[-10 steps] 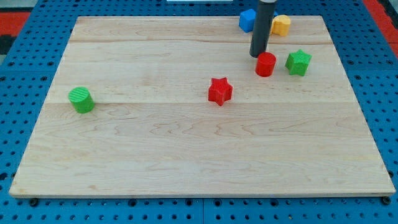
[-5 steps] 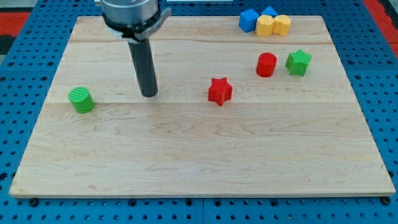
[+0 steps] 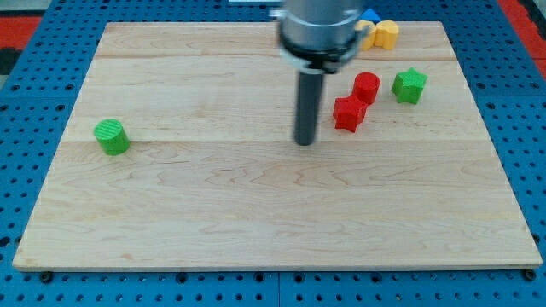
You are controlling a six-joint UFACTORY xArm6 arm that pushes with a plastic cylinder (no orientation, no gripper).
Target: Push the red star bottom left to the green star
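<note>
Tool, my tip (image 3: 304,141), touches nothing, just left of the red star (image 3: 348,113) beside the red cylinder (image 3: 366,87).

The surface (image 3: 213,222) is pale wood, smooth and matt, with fine grain running across it. The red star (image 3: 347,113), green star (image 3: 409,85) and green cylinder (image 3: 111,136) look like matt plastic; my rod is dark and dull down to my tip (image 3: 304,141).

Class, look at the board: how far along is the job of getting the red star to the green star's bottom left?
Done: the red star now touches the red cylinder.
In hand: my tip sits left of it, apart.
Left: a short push right, toward the green star.
</note>
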